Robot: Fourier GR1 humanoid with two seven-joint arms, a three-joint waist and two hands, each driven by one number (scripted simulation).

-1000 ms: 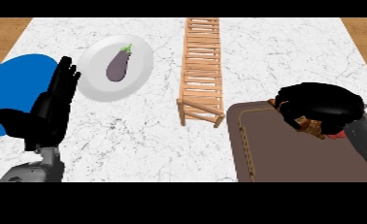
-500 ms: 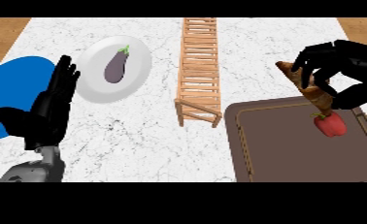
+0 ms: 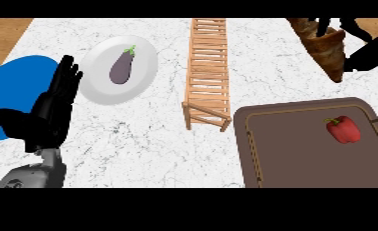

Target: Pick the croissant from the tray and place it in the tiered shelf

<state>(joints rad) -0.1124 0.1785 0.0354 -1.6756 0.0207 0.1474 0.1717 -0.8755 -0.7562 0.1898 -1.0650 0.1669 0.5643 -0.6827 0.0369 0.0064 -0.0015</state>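
White marble counter fills the view. At the upper right, the right hand point(image 3: 363, 59) has its fingers curled round the croissant point(image 3: 325, 50), held off the brown tray point(image 3: 295, 160) and well right of the wooden tiered shelf point(image 3: 208, 70). A red pepper point(image 3: 344, 130) lies in the tray. An eggplant point(image 3: 121, 67) sits on a white plate point(image 3: 144, 70). The left hand point(image 3: 52, 110) rests open at the left edge.
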